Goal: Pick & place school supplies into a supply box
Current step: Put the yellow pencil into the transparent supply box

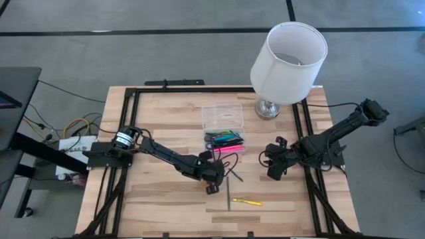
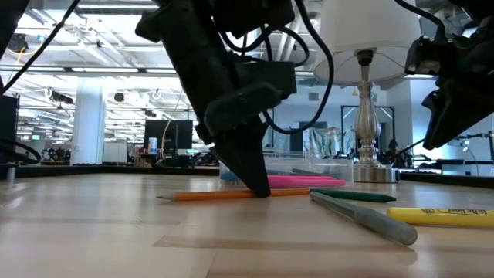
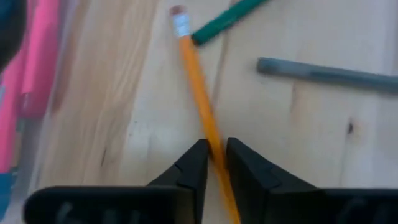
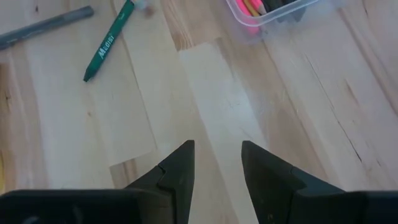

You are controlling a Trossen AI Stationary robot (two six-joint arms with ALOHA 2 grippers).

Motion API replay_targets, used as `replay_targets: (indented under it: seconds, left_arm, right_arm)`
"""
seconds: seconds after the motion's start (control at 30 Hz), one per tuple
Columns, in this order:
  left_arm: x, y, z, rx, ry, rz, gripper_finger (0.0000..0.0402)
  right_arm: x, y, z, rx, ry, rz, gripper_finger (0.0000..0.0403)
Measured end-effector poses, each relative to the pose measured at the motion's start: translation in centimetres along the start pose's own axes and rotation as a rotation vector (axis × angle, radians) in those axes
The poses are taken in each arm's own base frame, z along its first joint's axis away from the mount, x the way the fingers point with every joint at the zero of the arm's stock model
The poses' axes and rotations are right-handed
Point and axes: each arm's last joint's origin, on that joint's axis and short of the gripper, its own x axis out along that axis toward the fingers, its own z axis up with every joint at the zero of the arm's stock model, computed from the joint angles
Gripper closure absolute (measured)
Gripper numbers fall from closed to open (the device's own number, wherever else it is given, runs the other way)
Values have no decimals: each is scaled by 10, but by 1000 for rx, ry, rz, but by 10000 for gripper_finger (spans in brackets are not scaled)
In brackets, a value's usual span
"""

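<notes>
Left gripper (image 3: 216,155) is down at the table (image 1: 166,206) near centre, its 2 fingers (image 3: 194,163) narrowed around an orange pencil (image 3: 198,81), touching it on both sides; the pencil lies flat on the wood, eraser end pointing away from the gripper. Low view shows the same fingers planted on the pencil (image 2: 224,194) at table level. Just beyond the eraser lies a green pen (image 3: 227,20), and a grey pen (image 3: 326,73) sits close by. A yellow marker (image 1: 246,201) lies nearer the front edge, apart from the rest. The supply box (image 1: 223,117) sits far of centre, clear, open, with pink, green and dark supplies (image 1: 224,140) stacked in its near half. Right gripper (image 4: 217,163) hovers at right over bare wood, fingers part open, holding nothing. White lamp (image 1: 287,56) stands at far right.
</notes>
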Motion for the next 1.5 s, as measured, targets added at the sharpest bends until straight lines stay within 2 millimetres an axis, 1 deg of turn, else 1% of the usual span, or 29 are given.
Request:
replay_targets:
  seconds: [0.13,0.23,0.37,0.5,0.7,0.83,1.03,1.13,1.23,1.43,1.5]
  left_arm:
    - [0,-1,-2,55,31,-37,383]
    - [0,0,-5,89,76,-66,394]
    - [-1,0,-8,95,111,-72,384]
    - [0,0,-8,63,114,-70,374]
    - [-4,-1,-3,54,130,-62,389]
    - [-10,4,4,41,179,-57,390]
    - [-16,16,9,23,262,-24,363]
    - [-17,20,10,14,294,-16,359]
    - [-17,22,10,11,307,-21,364]
    - [-18,22,10,11,317,-37,393]
    - [-19,22,10,11,317,-37,395]
  right_arm:
    - [0,0,0,4,4,5,278]
    - [0,0,0,11,4,5,278]
    - [0,0,0,11,5,5,278]
    - [0,0,0,11,4,5,278]
    - [0,0,0,9,4,5,278]
    - [0,0,0,5,4,5,278]
    - [0,0,0,-1,5,4,278]
    - [0,0,0,-1,5,4,278]
    - [0,0,0,-1,4,4,278]
    - [0,0,0,-1,1,-1,278]
    - [0,0,0,-1,0,-2,278]
